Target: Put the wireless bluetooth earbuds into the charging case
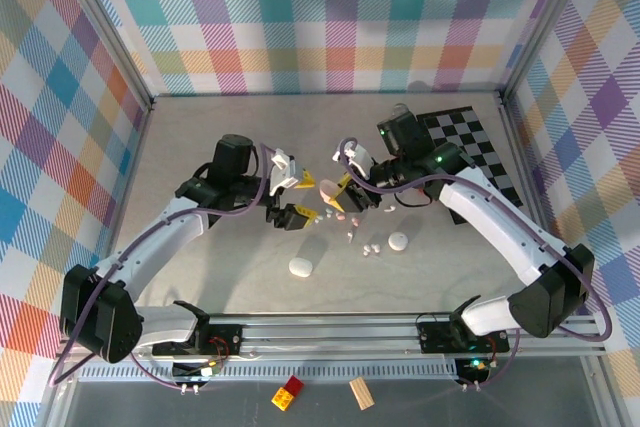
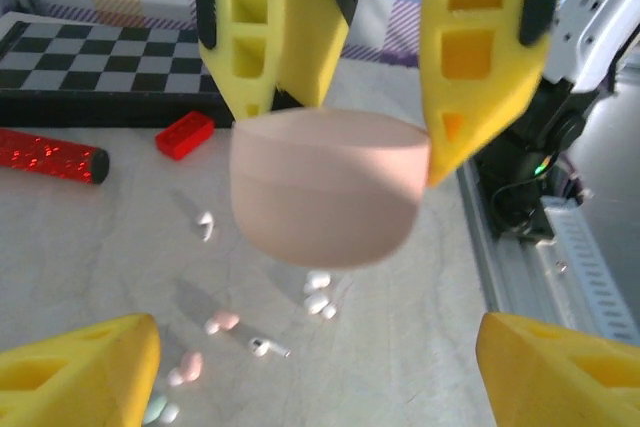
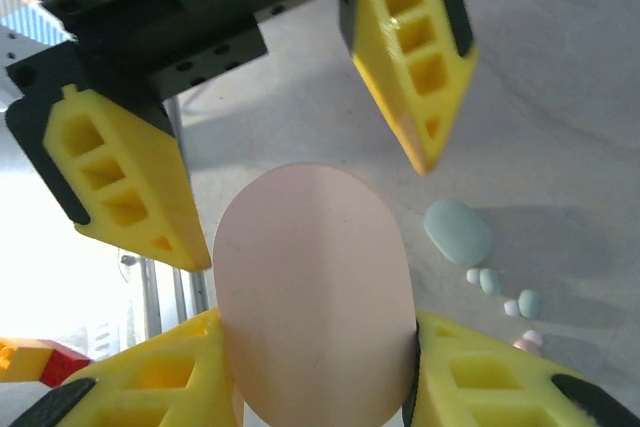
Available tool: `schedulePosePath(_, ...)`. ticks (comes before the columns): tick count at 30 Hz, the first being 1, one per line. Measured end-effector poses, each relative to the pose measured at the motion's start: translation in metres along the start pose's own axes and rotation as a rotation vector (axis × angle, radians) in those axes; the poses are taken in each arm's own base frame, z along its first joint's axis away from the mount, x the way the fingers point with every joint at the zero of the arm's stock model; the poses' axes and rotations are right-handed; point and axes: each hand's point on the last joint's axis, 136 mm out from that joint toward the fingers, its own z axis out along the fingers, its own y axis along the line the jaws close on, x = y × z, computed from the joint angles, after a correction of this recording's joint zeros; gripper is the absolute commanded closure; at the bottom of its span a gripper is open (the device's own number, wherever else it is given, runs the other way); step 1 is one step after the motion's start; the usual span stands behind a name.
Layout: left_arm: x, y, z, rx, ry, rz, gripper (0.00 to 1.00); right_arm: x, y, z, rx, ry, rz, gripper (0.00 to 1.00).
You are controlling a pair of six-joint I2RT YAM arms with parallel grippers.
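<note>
The right end effector [image 3: 315, 352] is clenched on a smooth, matte pink charging case [image 3: 315, 277] of rounded pebble shape, above the pale grey worktop [image 2: 90, 247]. The left end effector [image 2: 315, 347] is released, its yellow fingers [image 2: 80, 372] wide apart. The tiny glossy earbuds [image 2: 318, 294] lie scattered on the worktop under the case

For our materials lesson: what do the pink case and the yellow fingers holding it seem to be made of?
Pink case: probably plastic, smooth satin finish; it shows soft, even sheen without sharp glints. Right gripper's fingers: likely rigid matte plastic, moulded or printed; flat dull faces with rectangular cut-outs.
</note>
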Motion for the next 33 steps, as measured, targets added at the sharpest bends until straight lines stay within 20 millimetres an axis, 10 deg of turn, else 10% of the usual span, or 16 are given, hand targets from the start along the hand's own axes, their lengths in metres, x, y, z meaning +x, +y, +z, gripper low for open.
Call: schedulePosePath(33, -0.012, -0.013, 0.015, 0.107, -0.045, -0.085, 0.50, 0.005, 0.001, 0.006, -0.034, 0.018, -0.011, 0.65)
